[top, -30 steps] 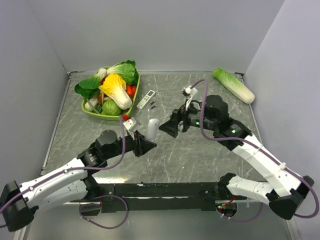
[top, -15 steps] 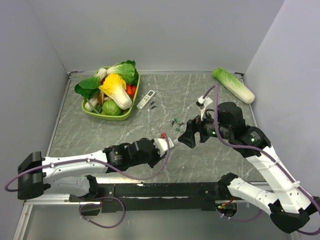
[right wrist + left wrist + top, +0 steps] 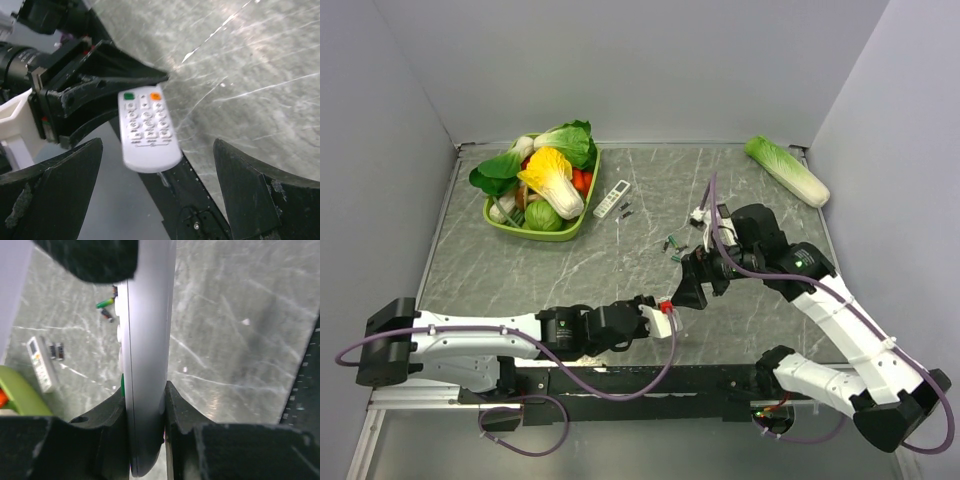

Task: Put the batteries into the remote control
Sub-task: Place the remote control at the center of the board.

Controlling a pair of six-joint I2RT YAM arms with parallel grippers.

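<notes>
My left gripper point(image 3: 145, 390) is shut on the edge of a white remote with rows of grey buttons point(image 3: 147, 127), held over the table's near edge. The right gripper point(image 3: 160, 200) hangs open right above that remote, its fingers wide on either side and not touching it. The remote control point(image 3: 612, 198), white with a pale screen, lies by the basket and shows again as the remote control point(image 3: 41, 364) in the left wrist view. Two greenish batteries point(image 3: 673, 249) lie mid-table. Two dark batteries point(image 3: 56, 351) rest beside the remote control.
A green basket point(image 3: 500, 222) full of vegetables stands at the back left. A long cabbage point(image 3: 787, 170) lies in the back right corner. The black mounting rail point(image 3: 640, 380) runs along the near edge under both grippers.
The left arm has swung right and toward the near edge, carrying the grey-button remote. The right gripper has come down and nearer, staying open above it.
</notes>
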